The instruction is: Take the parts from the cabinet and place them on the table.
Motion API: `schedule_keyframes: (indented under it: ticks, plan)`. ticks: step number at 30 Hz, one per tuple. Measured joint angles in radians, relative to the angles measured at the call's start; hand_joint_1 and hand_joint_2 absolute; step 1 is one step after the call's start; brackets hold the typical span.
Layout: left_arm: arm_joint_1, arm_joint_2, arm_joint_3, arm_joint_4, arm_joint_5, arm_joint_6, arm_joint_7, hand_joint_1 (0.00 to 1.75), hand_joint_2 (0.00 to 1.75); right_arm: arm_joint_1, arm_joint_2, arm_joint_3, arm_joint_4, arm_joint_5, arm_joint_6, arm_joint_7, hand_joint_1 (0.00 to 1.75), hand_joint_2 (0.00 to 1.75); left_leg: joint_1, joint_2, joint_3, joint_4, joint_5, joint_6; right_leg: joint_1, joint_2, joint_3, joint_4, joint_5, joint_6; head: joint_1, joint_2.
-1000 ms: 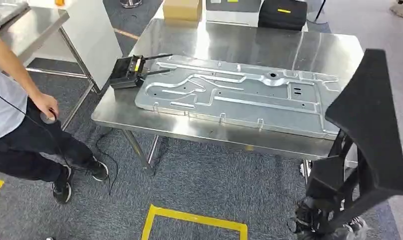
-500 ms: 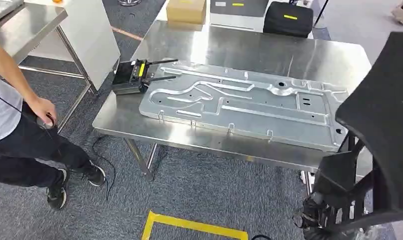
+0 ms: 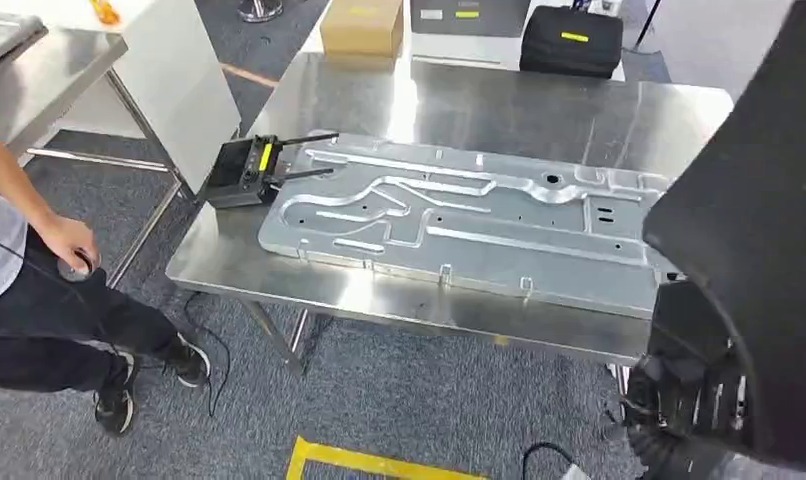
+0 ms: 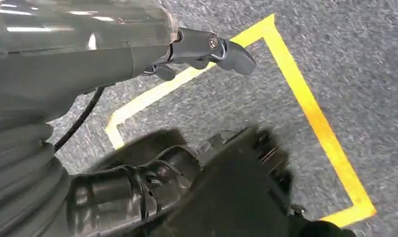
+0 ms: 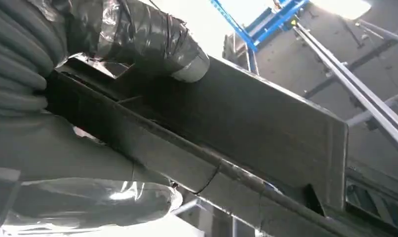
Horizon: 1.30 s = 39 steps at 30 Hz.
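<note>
A large black angular part (image 3: 754, 230) rises at the right of the head view, close to the camera, and covers the table's right end. In the right wrist view my right hand (image 5: 103, 123) grips this black part (image 5: 246, 143), with the thumb over one side and the fingers under the other. A long stamped metal plate (image 3: 459, 215) lies flat on the steel table (image 3: 499, 95). My left hand (image 4: 197, 52) hangs above the carpet with nothing in it, the thumb standing apart from the fingers.
A black controller with antennas (image 3: 241, 162) lies at the plate's left end. A person (image 3: 24, 290) stands at the left by a second steel table (image 3: 44, 65). A cardboard box (image 3: 362, 27) and a black case (image 3: 571, 40) stand behind. Yellow floor tape (image 3: 379, 464) marks the carpet.
The camera has shifted, so the table sits a little differently in the picture. The black part has risen and come closer, covering more of the right side.
</note>
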Motion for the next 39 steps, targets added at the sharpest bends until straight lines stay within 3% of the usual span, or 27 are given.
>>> schedule_keyframes:
  ticks: [1, 2, 3, 6, 7, 10, 12, 13, 15, 16, 17, 18, 19, 21, 23, 24, 25, 31, 33, 36, 39]
  plan:
    - [0.001, 0.000, -0.002, 0.000, 0.000, -0.001, 0.000, 0.00, 1.75, -0.008, -0.010, 0.000, 0.003, 0.007, 0.000, 0.017, 1.75, 1.75, 0.000, 0.000, -0.047, 0.066, -0.011, -0.001, 0.001, 0.000, 0.004, 0.000, -0.004, -0.001, 0.001, 0.000]
    - [0.002, 0.000, -0.006, 0.000, 0.000, -0.003, 0.002, 0.00, 1.75, -0.016, -0.020, 0.000, 0.008, 0.011, 0.000, 0.030, 1.75, 1.75, 0.000, 0.000, -0.076, 0.092, 0.003, 0.000, 0.001, 0.001, 0.009, 0.000, -0.009, -0.001, 0.000, 0.000]
    - [0.002, 0.000, -0.010, 0.000, 0.000, -0.003, 0.002, 0.00, 1.75, -0.022, -0.027, 0.000, 0.011, 0.011, 0.000, 0.037, 1.75, 1.75, 0.000, 0.000, -0.078, 0.065, 0.044, 0.002, 0.001, 0.002, 0.018, 0.000, -0.015, -0.001, 0.000, 0.000]
    - [0.002, 0.000, -0.015, 0.000, -0.001, -0.003, 0.002, 0.00, 1.75, -0.037, -0.043, 0.000, 0.019, 0.012, 0.000, 0.054, 1.75, 1.75, -0.004, 0.000, 0.003, -0.178, 0.214, 0.020, 0.001, 0.004, 0.046, 0.000, -0.038, 0.007, 0.001, 0.000]
    - [0.003, 0.001, -0.015, 0.000, -0.001, -0.003, 0.003, 0.00, 1.75, -0.042, -0.046, 0.000, 0.022, 0.013, 0.000, 0.055, 1.75, 1.75, -0.010, 0.000, 0.013, -0.201, 0.202, 0.025, 0.008, 0.004, 0.046, 0.004, -0.045, 0.014, 0.002, 0.000]
    - [-0.001, 0.000, -0.016, 0.000, -0.001, -0.005, 0.002, 0.00, 1.75, -0.047, -0.058, 0.000, 0.027, 0.016, 0.000, 0.063, 1.75, 1.75, -0.010, -0.001, 0.019, -0.219, 0.191, 0.031, 0.006, 0.004, 0.048, -0.007, -0.049, 0.029, 0.001, 0.000]
    - [0.002, -0.001, -0.017, 0.000, -0.002, -0.005, 0.002, 0.00, 1.75, -0.052, -0.067, 0.000, 0.028, 0.019, 0.000, 0.068, 1.75, 1.75, 0.000, -0.001, 0.034, -0.240, 0.196, 0.041, 0.005, 0.003, 0.054, 0.000, -0.059, 0.042, 0.002, 0.000]
    - [0.001, -0.001, -0.017, 0.000, -0.002, -0.005, 0.001, 0.00, 1.75, -0.055, -0.071, 0.000, 0.029, 0.019, 0.000, 0.069, 1.75, 1.75, 0.000, -0.001, 0.040, -0.244, 0.193, 0.046, 0.003, 0.003, 0.038, 0.039, -0.079, 0.047, 0.002, 0.000]
    - [-0.001, -0.002, -0.020, 0.000, -0.002, -0.005, 0.001, 0.00, 1.75, -0.058, -0.076, 0.000, 0.033, 0.019, 0.000, 0.069, 1.75, 1.75, 0.000, 0.000, 0.048, -0.244, 0.186, 0.053, -0.001, 0.003, -0.057, 0.207, -0.151, 0.057, 0.001, 0.000]
    - [-0.001, -0.002, -0.021, 0.000, -0.002, -0.005, 0.001, 0.00, 1.75, -0.058, -0.078, 0.000, 0.036, 0.019, 0.000, 0.069, 1.75, 1.75, 0.000, 0.000, 0.053, -0.244, 0.180, 0.053, -0.002, 0.003, -0.102, 0.277, -0.170, 0.060, 0.002, 0.000]
    - [0.000, -0.001, -0.022, 0.000, -0.001, -0.006, 0.002, 0.00, 1.75, -0.058, -0.080, 0.000, 0.040, 0.019, 0.000, 0.070, 1.75, 1.75, 0.000, -0.001, 0.059, -0.243, 0.176, 0.052, -0.003, 0.003, -0.133, 0.314, -0.164, 0.062, 0.001, 0.000]
    - [0.001, -0.001, -0.021, 0.000, -0.001, -0.007, 0.003, 0.00, 1.75, -0.058, -0.082, 0.000, 0.042, 0.019, 0.000, 0.072, 1.75, 1.75, 0.000, -0.002, 0.068, -0.243, 0.171, 0.051, -0.005, 0.002, -0.138, 0.298, -0.133, 0.063, 0.002, 0.000]
    - [0.001, -0.001, -0.021, 0.000, -0.001, -0.003, 0.004, 0.00, 1.75, -0.058, -0.085, 0.000, 0.043, 0.022, 0.000, 0.076, 1.75, 1.75, 0.001, -0.003, 0.078, -0.243, 0.164, 0.050, -0.007, 0.002, -0.123, 0.241, -0.082, 0.063, 0.002, 0.000]
    - [0.001, -0.004, -0.023, 0.000, -0.002, 0.031, 0.018, 0.00, 1.75, -0.058, -0.087, 0.000, 0.044, 0.027, 0.000, 0.083, 1.75, 1.75, 0.001, -0.005, 0.100, -0.242, 0.147, 0.042, -0.010, 0.001, -0.054, 0.055, 0.039, 0.059, 0.002, 0.000]
    - [-0.001, -0.006, -0.024, 0.000, -0.002, 0.053, 0.030, 0.00, 1.75, -0.059, -0.087, 0.000, 0.045, 0.027, 0.000, 0.084, 1.75, 1.75, -0.006, -0.007, 0.097, -0.235, 0.137, 0.030, -0.001, 0.004, -0.037, 0.014, 0.029, 0.046, 0.002, 0.000]
    - [-0.003, -0.006, -0.024, 0.000, -0.002, 0.058, 0.033, 0.00, 1.75, -0.056, -0.087, 0.001, 0.045, 0.029, 0.000, 0.084, 1.75, 1.75, -0.010, -0.005, 0.096, -0.230, 0.134, 0.031, -0.009, 0.006, -0.040, 0.009, 0.034, 0.047, 0.000, 0.000]
    - [-0.001, -0.005, -0.024, 0.000, -0.002, 0.060, 0.035, 0.00, 1.75, -0.055, -0.089, 0.001, 0.045, 0.029, 0.000, 0.085, 1.75, 1.75, -0.010, -0.005, 0.097, -0.235, 0.140, 0.044, -0.006, 0.007, -0.039, 0.011, 0.033, 0.047, 0.001, 0.000]
    - [-0.004, -0.005, -0.033, 0.000, -0.002, 0.056, 0.027, 0.00, 1.75, -0.057, -0.090, 0.004, 0.045, 0.036, 0.000, 0.090, 1.75, 1.75, -0.005, -0.003, 0.107, -0.249, 0.135, 0.035, 0.000, 0.008, -0.036, 0.011, 0.023, 0.031, 0.000, 0.000]
    - [-0.004, -0.005, -0.036, 0.000, -0.002, 0.049, 0.020, 0.00, 1.75, -0.057, -0.090, 0.005, 0.045, 0.048, 0.000, 0.091, 1.73, 1.75, -0.005, -0.003, 0.106, -0.252, 0.135, 0.033, 0.001, 0.008, -0.034, 0.012, 0.022, 0.030, 0.000, 0.000]
    - [-0.004, -0.006, -0.037, 0.000, -0.002, 0.040, 0.020, 0.00, 1.75, -0.055, -0.090, 0.008, 0.045, 0.064, 0.000, 0.092, 1.75, 1.75, -0.004, -0.003, 0.108, -0.254, 0.135, 0.020, 0.002, 0.008, -0.033, 0.012, 0.021, 0.029, 0.000, 0.000]
    - [-0.005, -0.008, -0.039, 0.000, -0.003, 0.044, 0.021, 0.00, 1.75, -0.055, -0.090, 0.016, 0.045, 0.087, 0.000, 0.092, 1.75, 1.75, -0.004, -0.003, 0.108, -0.254, 0.135, 0.018, 0.002, 0.008, -0.033, 0.012, 0.021, 0.029, 0.000, 0.000]
